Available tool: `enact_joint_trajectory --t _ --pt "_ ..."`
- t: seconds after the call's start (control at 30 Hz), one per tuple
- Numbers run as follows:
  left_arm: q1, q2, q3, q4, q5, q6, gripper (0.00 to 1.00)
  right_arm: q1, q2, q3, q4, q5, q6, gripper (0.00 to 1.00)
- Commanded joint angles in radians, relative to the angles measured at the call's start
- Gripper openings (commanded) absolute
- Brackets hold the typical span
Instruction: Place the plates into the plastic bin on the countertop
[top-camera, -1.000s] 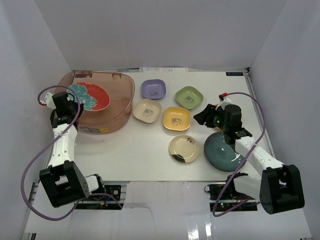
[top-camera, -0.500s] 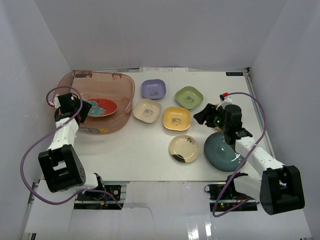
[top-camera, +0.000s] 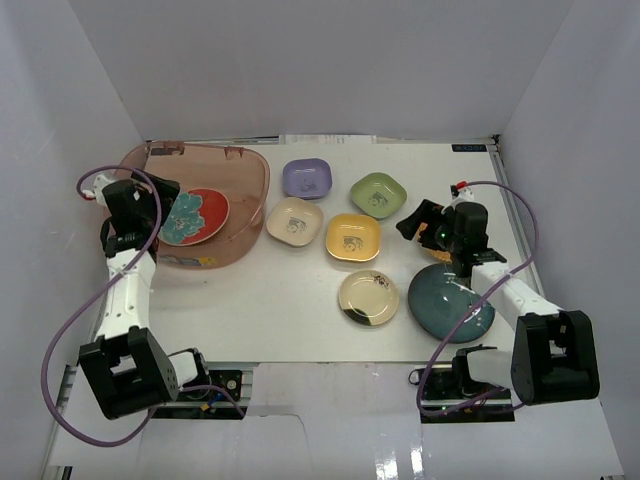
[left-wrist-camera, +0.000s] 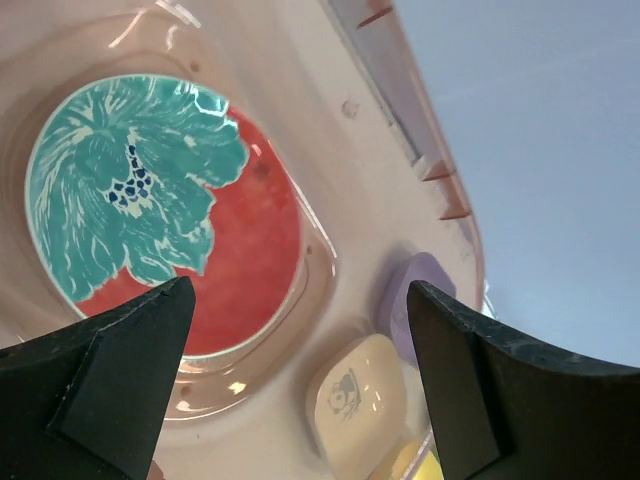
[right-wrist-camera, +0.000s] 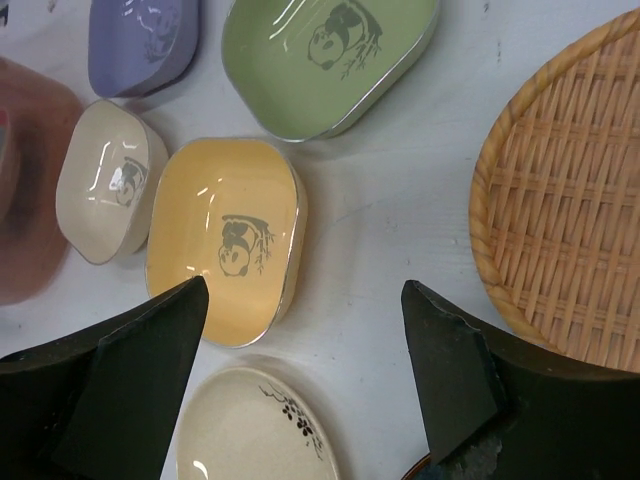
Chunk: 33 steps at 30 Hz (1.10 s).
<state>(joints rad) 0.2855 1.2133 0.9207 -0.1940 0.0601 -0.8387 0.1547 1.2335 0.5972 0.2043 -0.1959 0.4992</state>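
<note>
The red-and-teal floral plate (top-camera: 197, 215) (left-wrist-camera: 165, 210) lies inside the plastic bin (top-camera: 255, 172) at the far left of the countertop (top-camera: 270, 310). My left gripper (top-camera: 165, 203) (left-wrist-camera: 300, 300) hangs open just above the plate, holding nothing. Purple (top-camera: 306, 178), green (top-camera: 378, 194), cream (top-camera: 294, 221) and yellow (top-camera: 353, 237) small plates sit mid-table, with the gold plate (top-camera: 368, 297) nearer. My right gripper (top-camera: 418, 222) (right-wrist-camera: 305, 290) is open and empty above bare table, between the yellow plate (right-wrist-camera: 225, 240) and the orange woven plate (right-wrist-camera: 570, 200). The dark teal plate (top-camera: 450, 305) lies under the right arm.
White walls close in the table on the left, back and right. The bin wall (left-wrist-camera: 330, 120) rises close beside the left gripper. Cables loop from both arms.
My left gripper has opened and let go of the floral plate, which now lies flat in the bin. My right gripper has opened wider and shifted slightly right.
</note>
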Motion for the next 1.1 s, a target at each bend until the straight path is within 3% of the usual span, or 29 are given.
enact_joint_trajectory --t 0.0,0.1,0.17,0.33,0.43,0.53,0.73,0.93,1.07 --pt "-0.019 -0.087 -0.006 0.036 -0.039 0.035 0.98 -0.050 0.003 0.061 0.012 0.012 0.018 0.84" --pt "-0.089 -0.112 0.012 0.065 0.025 0.091 0.98 -0.118 0.000 0.070 0.014 -0.017 0.038 0.82" --pt "-0.218 -0.132 0.036 0.080 0.085 0.130 0.94 -0.171 -0.019 0.079 0.012 -0.025 0.054 0.78" --pt "-0.662 -0.124 0.066 0.111 0.240 0.185 0.86 -0.237 -0.077 0.116 0.006 -0.060 0.110 0.70" --pt "-0.843 0.006 0.038 0.183 0.381 0.130 0.78 -0.260 -0.150 0.138 -0.012 -0.050 0.125 0.62" --pt "-1.008 0.185 0.076 0.243 0.408 0.141 0.71 -0.270 -0.205 0.157 -0.043 -0.043 0.125 0.56" --pt "-1.143 0.492 0.294 0.245 0.426 0.207 0.66 -0.285 -0.353 0.187 -0.134 -0.028 0.090 0.52" --pt "-1.155 0.720 0.435 0.246 0.507 0.202 0.63 -0.293 -0.463 0.239 -0.238 0.006 0.039 0.49" --pt "-1.183 0.854 0.632 0.127 0.512 0.272 0.64 -0.291 -0.497 0.257 -0.230 -0.039 0.055 0.48"
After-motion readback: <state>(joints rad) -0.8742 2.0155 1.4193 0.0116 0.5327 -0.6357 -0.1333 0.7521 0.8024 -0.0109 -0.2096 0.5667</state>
